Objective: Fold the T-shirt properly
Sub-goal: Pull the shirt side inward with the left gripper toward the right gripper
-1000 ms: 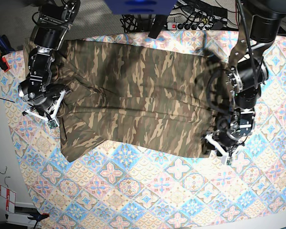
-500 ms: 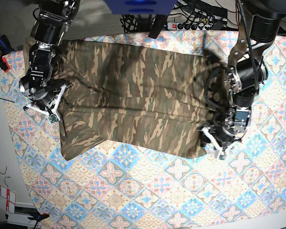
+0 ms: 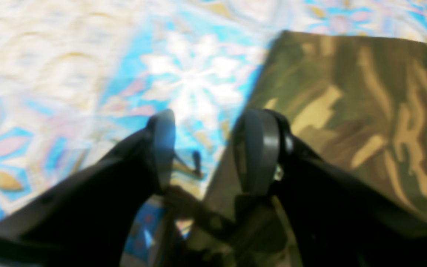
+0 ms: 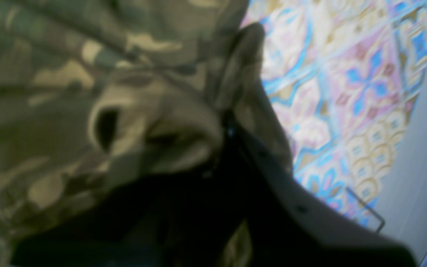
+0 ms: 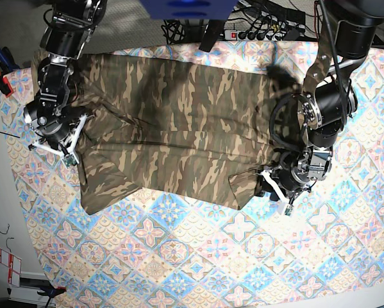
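While the right gripper (image 5: 62,154) is clenching the camouflage T-shirt's (image 5: 172,135) sleeve, the left gripper (image 3: 202,148) is straddling its hem, jaws parted.

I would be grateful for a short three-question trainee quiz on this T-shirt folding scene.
1. True or false: the T-shirt lies on a plain white cloth.
2. What does the right gripper hold? A) a fold of the shirt B) a power strip C) nothing
3. In the left wrist view, what lies under the gap between the left gripper fingers?

Key: 1 false, it lies on the patterned tablecloth. 2 A. 3 the tablecloth, beside the shirt's edge.
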`<state>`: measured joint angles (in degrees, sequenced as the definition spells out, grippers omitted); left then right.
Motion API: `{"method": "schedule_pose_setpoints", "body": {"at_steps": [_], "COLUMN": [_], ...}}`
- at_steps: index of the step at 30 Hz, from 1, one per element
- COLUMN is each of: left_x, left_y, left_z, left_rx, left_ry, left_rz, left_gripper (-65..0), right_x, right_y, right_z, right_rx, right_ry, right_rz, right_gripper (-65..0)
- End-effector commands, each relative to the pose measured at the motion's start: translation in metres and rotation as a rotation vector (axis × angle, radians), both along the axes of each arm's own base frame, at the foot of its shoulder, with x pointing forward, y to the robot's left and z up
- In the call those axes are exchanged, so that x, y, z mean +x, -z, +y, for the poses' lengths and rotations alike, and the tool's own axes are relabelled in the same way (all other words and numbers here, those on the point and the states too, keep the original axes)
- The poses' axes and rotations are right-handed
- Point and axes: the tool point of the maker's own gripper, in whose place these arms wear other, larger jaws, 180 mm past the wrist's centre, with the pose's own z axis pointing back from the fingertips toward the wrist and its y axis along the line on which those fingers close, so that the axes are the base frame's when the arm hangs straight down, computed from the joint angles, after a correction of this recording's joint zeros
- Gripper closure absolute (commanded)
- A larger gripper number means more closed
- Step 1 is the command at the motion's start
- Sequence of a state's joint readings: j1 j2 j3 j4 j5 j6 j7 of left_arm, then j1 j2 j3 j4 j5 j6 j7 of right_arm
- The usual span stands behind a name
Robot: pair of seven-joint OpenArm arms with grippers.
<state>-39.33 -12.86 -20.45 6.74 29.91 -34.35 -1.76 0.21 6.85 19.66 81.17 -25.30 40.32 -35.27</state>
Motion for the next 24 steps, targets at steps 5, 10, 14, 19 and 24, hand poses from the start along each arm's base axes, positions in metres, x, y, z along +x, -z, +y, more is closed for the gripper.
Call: {"method": "schedule_pose_setpoints", "body": {"at_steps": [5,10,14,19,24], "left_x": [0.014,0.023,0.032,0.031,0.030], "left_y": [-0.014,-0.023,-0.040,-0.039,-0.039], "left_z": [0.005,-0.016,-0.031,-0.031,-0.039], "left_rx": [-0.002,-0.073,-0.165,-0.170,-0.168], "left_ry": [-0.014,-0.014,0.005,0.001,0.020], "left_rz": [-0.033,-0.020,-0.040,-0.039,-0.036], "left_gripper": [-36.0,-39.6,-39.3,-39.3,-39.3], "right_x": [0.014,0.013,0.015,0.012,0.013], "right_y": [-0.015,-0.012,-0.012,-0.008,-0.007], "right_z": [-0.005,-0.005,0.002,0.009,0.011], "right_rx": [-0.013,-0.009,-0.010,-0.031,-0.027], "right_ry": [0.002,0.003,-0.022,-0.048,-0.048], "right_rz": [-0.052,-0.045,-0.043,-0.003,0.000], "right_gripper": [-0.7,-0.7,-0.7,-0.7,-0.7]}}
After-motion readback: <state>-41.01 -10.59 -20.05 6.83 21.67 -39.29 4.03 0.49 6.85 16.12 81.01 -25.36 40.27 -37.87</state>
